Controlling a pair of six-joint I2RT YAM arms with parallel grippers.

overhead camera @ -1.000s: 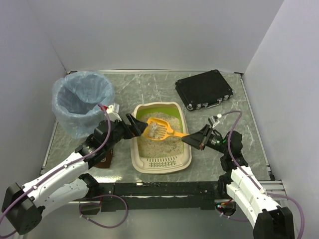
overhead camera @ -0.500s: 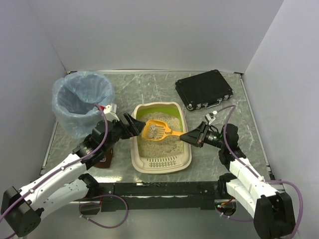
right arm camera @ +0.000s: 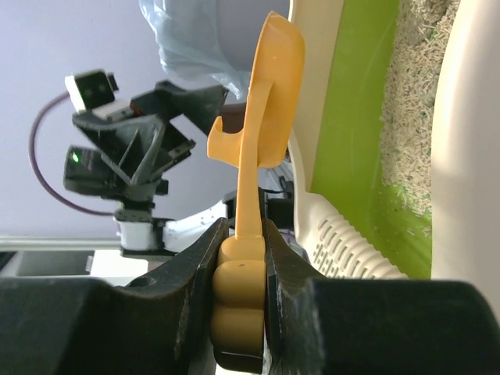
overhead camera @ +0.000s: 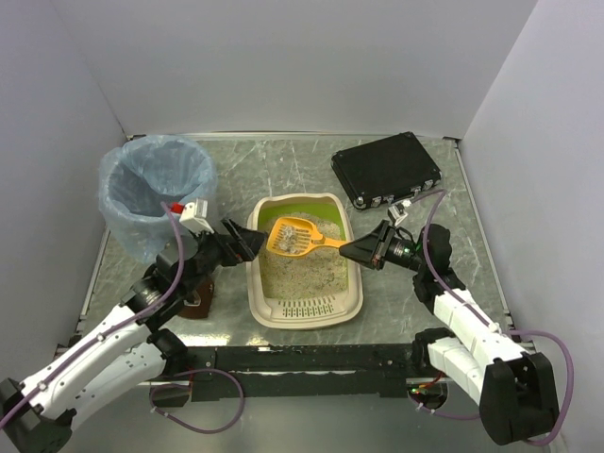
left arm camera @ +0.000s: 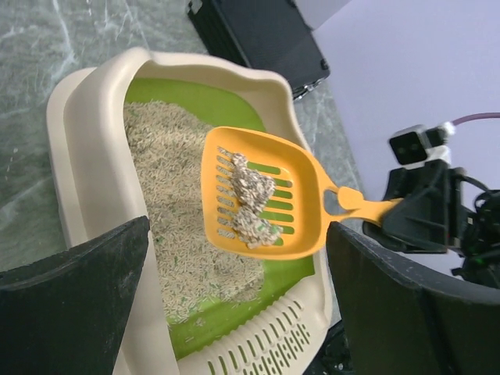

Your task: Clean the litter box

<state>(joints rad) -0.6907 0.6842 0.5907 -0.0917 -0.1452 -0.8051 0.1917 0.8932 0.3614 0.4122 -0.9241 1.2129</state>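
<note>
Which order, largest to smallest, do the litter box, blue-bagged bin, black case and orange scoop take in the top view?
1 and 2: litter box and blue-bagged bin, too alike to rank.
3: black case.
4: orange scoop.

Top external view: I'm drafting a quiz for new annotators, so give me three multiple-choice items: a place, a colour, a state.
1. The orange scoop has its head: A over the litter box; B over the round bin; C on the black case.
2. The litter box's inner wall is: A blue; B lime green; C red.
3. The right gripper is: A open and empty; B shut on the scoop's handle; C buried in litter.
Answers: 1 A, the head hangs above the granules; 2 B, green shows beside the litter; 3 B, its jaws clamp the handle.
</note>
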